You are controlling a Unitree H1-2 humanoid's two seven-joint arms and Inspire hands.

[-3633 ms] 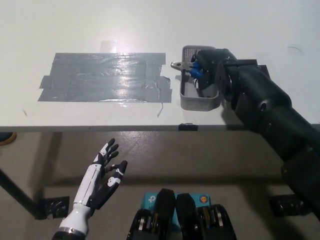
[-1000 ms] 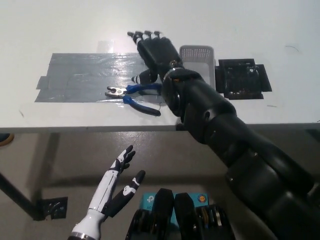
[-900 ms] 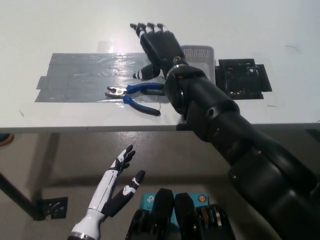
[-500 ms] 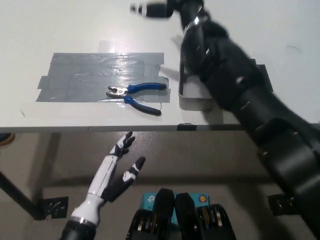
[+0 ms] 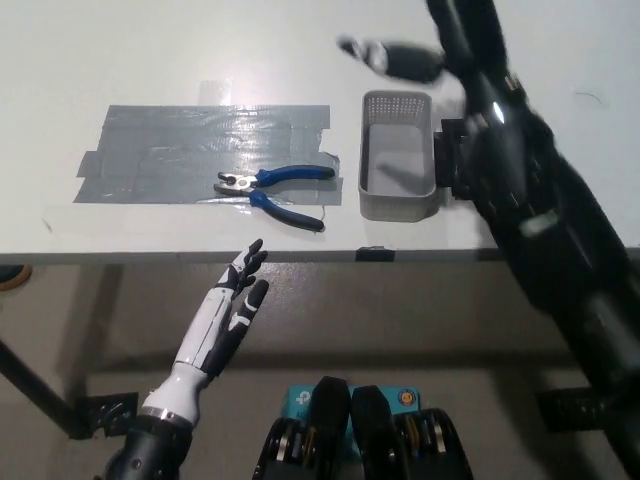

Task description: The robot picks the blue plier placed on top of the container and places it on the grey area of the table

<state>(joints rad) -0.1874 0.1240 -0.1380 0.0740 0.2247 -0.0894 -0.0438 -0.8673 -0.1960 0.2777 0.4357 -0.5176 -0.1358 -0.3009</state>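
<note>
Your blue plier (image 5: 272, 188) lies on the grey area (image 5: 200, 155), job apparently done, well left of the blurred right hand (image 5: 395, 58), whose fingers I can't judge. Left hand (image 5: 228, 310) is held just in front of the tabletop (image 5: 120, 50), fingers spread, empty.

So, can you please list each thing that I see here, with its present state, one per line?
Pliers: lying flat on the grey tape patch, handles spread, not held.
Container: upright on the table, nothing inside.
Left hand: open, holding nothing, just in front of the table edge.
Right hand: blurred, raised over the table beyond the container, holding nothing.
</note>
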